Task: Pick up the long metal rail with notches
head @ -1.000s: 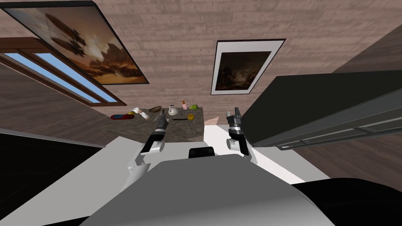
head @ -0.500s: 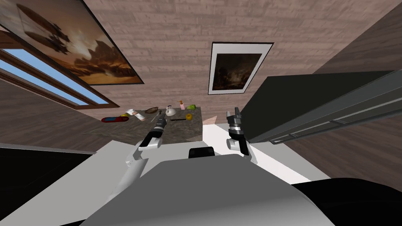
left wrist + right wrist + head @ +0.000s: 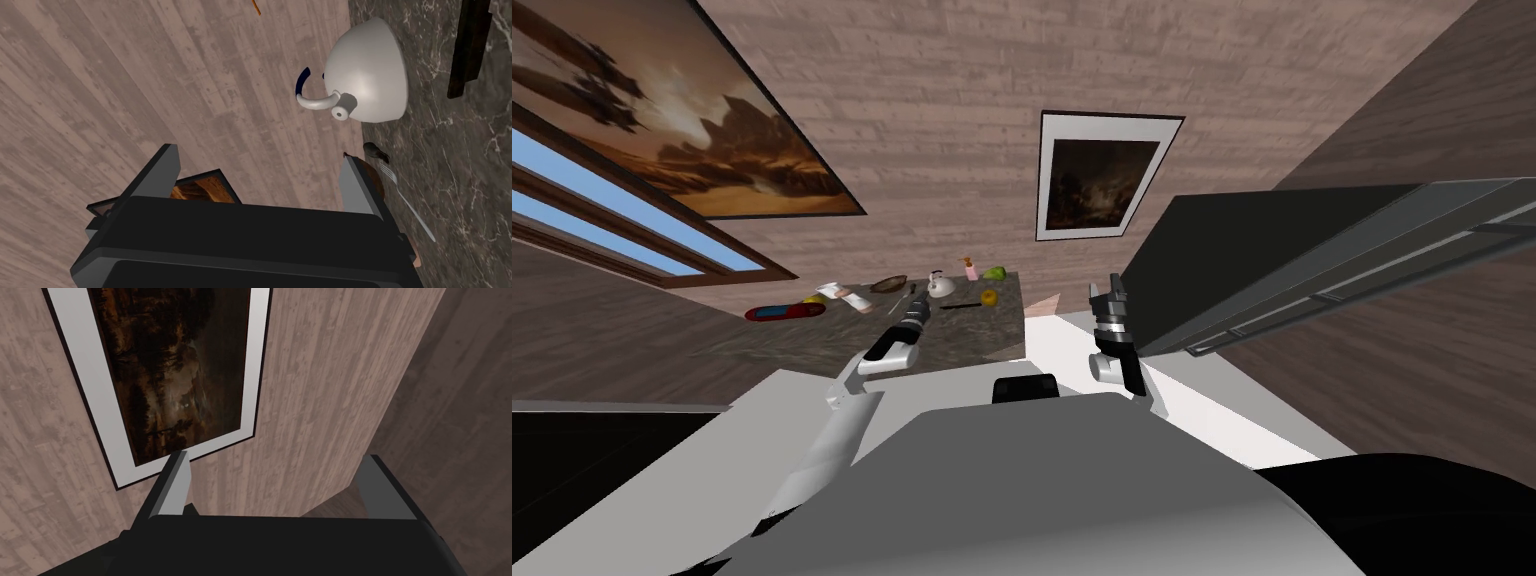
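Two hands gape wide: right hand (image 3: 275, 457) idle, left hand (image 3: 260, 152) now farther over the dark marbled worktop (image 3: 465, 165), nearing the long dark rail (image 3: 470, 45).

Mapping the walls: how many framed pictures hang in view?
2: a large orange landscape picture at the left, and a smaller dark white-bordered picture to its right. More may hang out of view.

The dark rail (image 3: 470, 50) beside the kettle (image 3: 367, 82) is cut off at the frame edge. A brown object (image 3: 378, 184) near the kettle is hidden behind the left pincer (image 3: 260, 152). Other items on the surface (image 3: 972, 335) are too small to identify.
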Tool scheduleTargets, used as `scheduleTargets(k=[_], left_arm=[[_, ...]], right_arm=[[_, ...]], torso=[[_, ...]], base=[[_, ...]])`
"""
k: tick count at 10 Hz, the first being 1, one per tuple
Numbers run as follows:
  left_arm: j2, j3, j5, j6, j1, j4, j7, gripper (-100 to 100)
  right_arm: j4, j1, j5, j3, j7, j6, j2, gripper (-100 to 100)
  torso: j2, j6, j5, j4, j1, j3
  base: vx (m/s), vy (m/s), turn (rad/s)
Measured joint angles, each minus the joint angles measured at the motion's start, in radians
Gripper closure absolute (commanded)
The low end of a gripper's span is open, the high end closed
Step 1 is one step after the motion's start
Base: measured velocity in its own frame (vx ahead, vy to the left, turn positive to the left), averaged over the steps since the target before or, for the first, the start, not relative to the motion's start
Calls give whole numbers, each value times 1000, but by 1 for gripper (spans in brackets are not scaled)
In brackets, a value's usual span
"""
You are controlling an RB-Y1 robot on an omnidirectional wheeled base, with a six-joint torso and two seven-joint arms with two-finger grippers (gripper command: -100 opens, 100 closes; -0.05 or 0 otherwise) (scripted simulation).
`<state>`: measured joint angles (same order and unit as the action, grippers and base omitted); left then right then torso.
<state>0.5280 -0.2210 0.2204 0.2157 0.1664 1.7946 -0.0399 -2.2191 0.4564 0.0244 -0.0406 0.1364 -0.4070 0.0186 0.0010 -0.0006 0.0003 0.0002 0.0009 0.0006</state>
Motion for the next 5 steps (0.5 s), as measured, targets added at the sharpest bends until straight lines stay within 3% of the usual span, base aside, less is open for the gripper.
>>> scheduleTargets(k=[2, 5], left_arm=[[30, -13, 13, 57, -37, -52, -1, -100], [44, -25, 15, 138, -73, -97, -7, -100]], right_arm=[[0, 0, 0, 0, 0, 0, 0, 0], [0, 0, 0, 0, 0, 0, 0, 0]], torso=[[0, 0, 0, 0, 0, 0], [-1, 0, 0, 0, 0, 0]], base=[[-12, 0, -33], [-8, -1, -65]])
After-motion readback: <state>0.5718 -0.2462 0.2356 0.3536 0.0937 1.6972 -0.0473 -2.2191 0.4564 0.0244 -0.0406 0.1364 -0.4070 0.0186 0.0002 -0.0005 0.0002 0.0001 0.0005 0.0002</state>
